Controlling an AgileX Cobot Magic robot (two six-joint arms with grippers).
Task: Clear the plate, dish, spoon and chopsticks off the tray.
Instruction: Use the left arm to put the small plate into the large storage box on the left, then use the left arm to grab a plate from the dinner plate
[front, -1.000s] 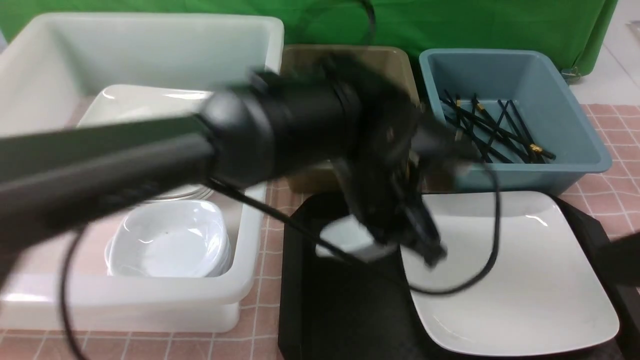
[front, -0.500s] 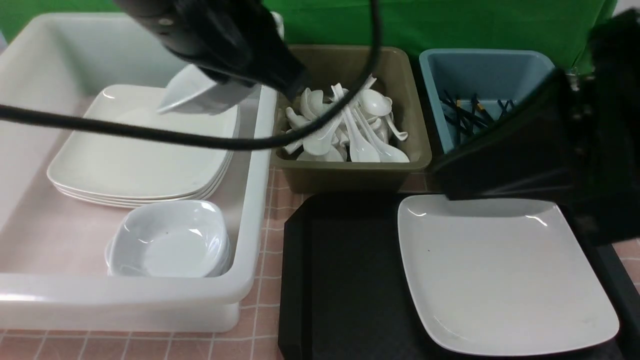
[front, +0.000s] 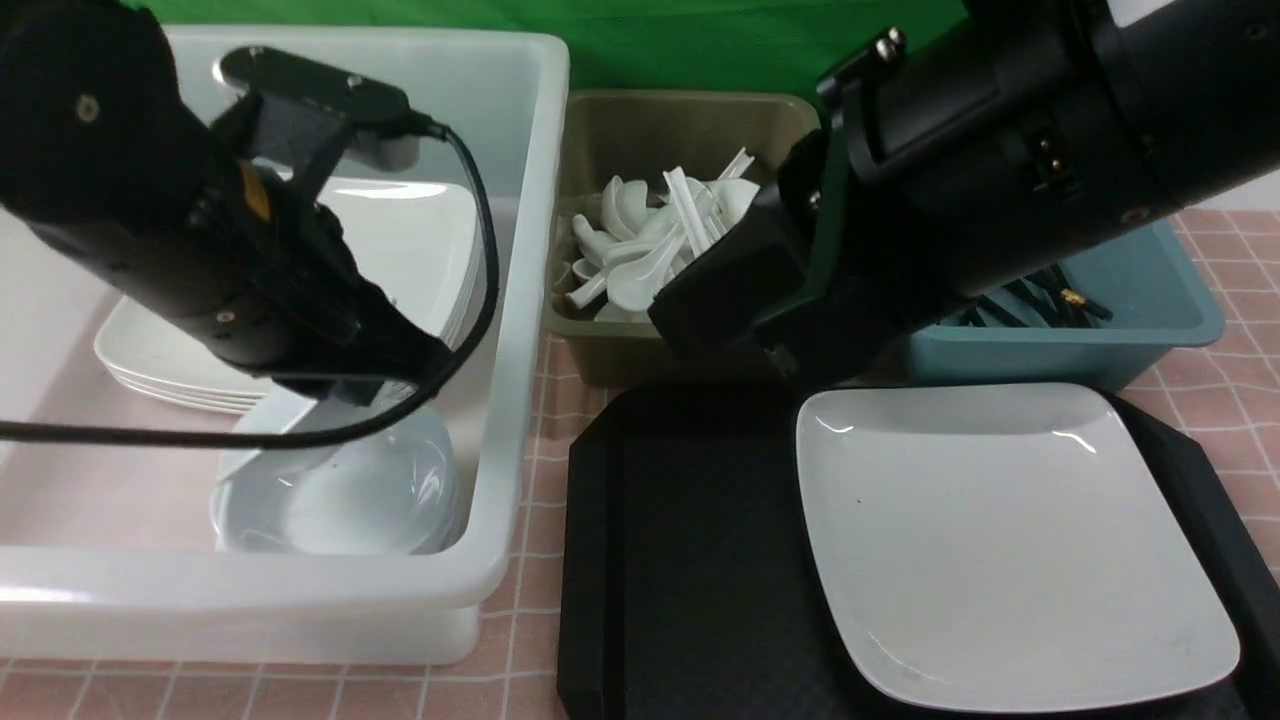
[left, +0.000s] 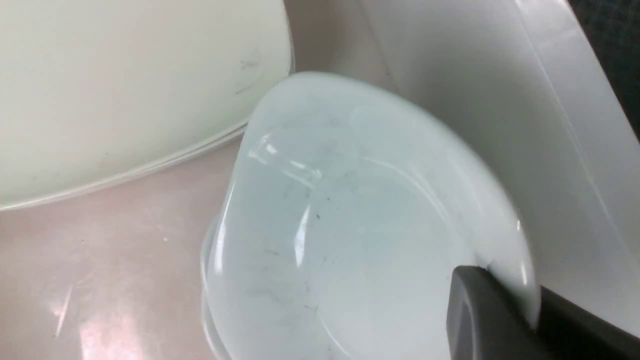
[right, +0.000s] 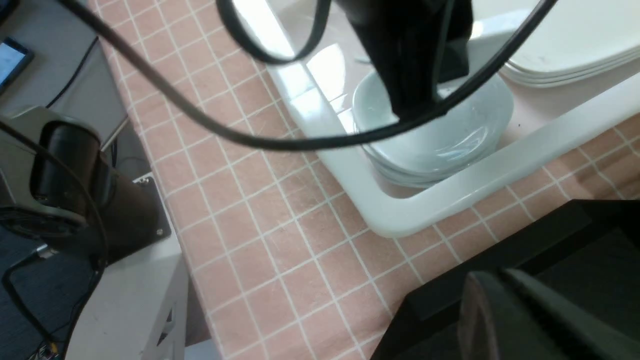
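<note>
**Dish Held Over the Bowl Stack, Plate Left on the Tray**

Nearest the camera, along the bottom of the front frame, the black tray (front: 680, 560) sat on the pink-tiled counter (front: 520, 640). The plate (front: 1000, 540) lay flat on its right half. The left half was bare, with no spoon or chopsticks on the part in view.

At lower left, inside the white tub (front: 250, 600), the left hand (left: 515, 305) was clamped on the rim of the dish (left: 360, 225). It held the dish tilted just above the stack of small bowls (front: 350, 500). The rim pinch probably left the underside free, so the dish could nest into the bowl below. Whether the two touched could not be told. Behind them, further up the frame, stood a stack of square plates (front: 420, 240), likely where the plate belonged.

The right arm crossed the upper right of the front frame. The right hand (right: 500, 300) was closed and empty over the tray's edge, seemingly placed to take the plate next.

Beyond the tray, the olive tub (front: 620, 360) held a heap of white spoons (front: 640, 260). The blue tub (front: 1150, 330) held black chopsticks (front: 1050, 300), partly hidden by the arm. Green cloth (front: 680, 50) closed the top.
</note>
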